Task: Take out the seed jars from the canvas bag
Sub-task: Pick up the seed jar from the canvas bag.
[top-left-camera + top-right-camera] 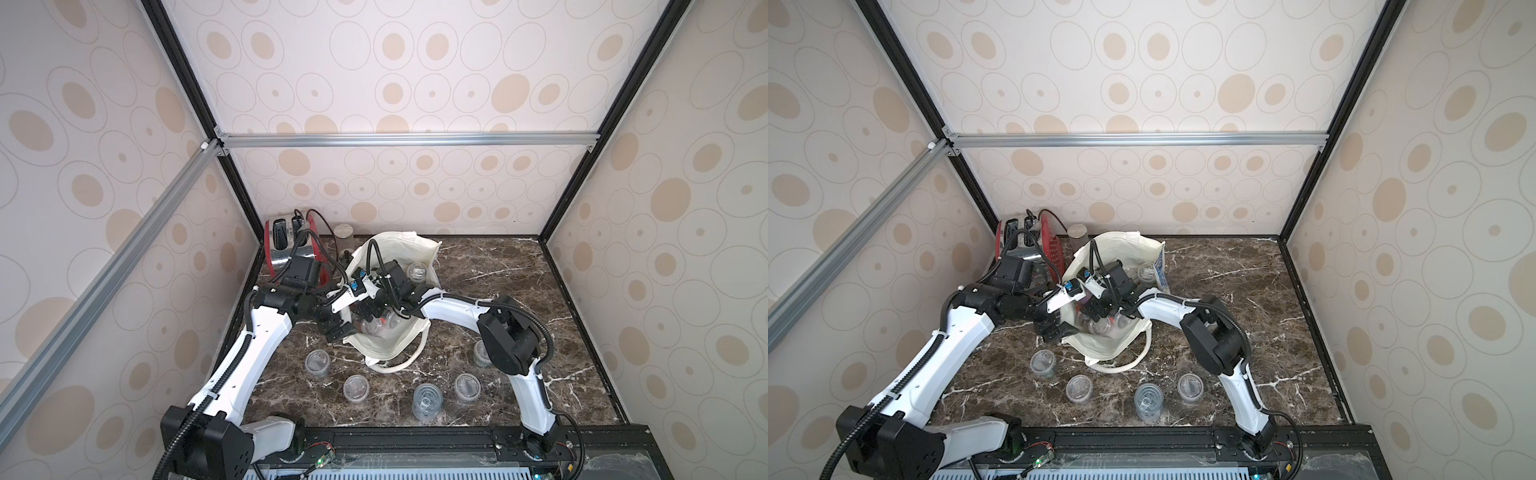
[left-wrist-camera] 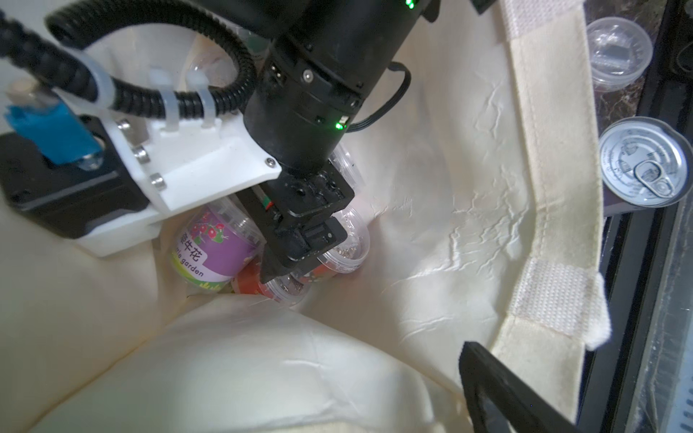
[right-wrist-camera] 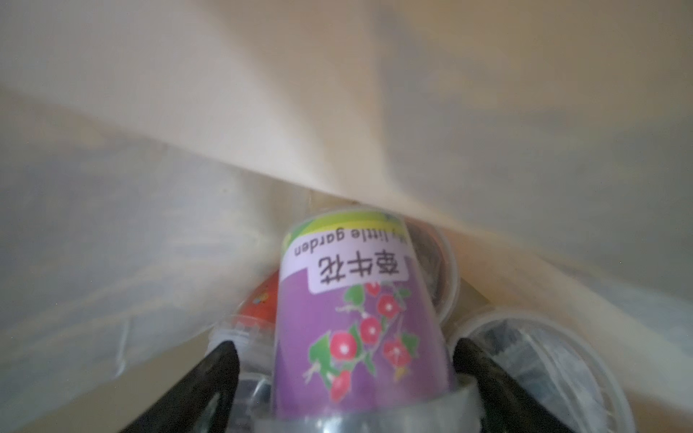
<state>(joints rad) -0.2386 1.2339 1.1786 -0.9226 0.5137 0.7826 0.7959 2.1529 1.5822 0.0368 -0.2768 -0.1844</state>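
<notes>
Firstly, at the far left corner of the worktop (image 1: 498,291), a red toaster (image 1: 286,241) and a taller glass jar (image 1: 344,235) stand apart from the work and play no part in it. Next, the left fingers (image 2: 483,375) are spread wide at the near-left rim of the canvas bag (image 1: 395,349) and grip nothing. Only one finger shows in the left wrist view, just beside the cream handle strap, and contact with the cloth cannot be confirmed. Judged purpose: they are stationed there to keep the mouth spread and the bag steady while the other arm works inside. The bag slumps at mid-worktop, mouth upward, with several seed jars (image 2: 348,240) heaped at its bottom and a far jar (image 1: 417,270) lying against its back wall. The right fingers (image 3: 213,375) are down inside the bag, apart on either side of a purple-labelled jar (image 3: 360,318) lying on the heap. A gap shows on one side, so no firm grip is established. Judged step: the grasp of this jar for lifting out. On the near worktop a loose row of upright jars (image 1: 356,388) and a ring-pull can (image 1: 427,401) stand well apart from each other, probably set there within easy reach. A half-hidden jar (image 1: 481,353) sits behind the right arm.
</notes>
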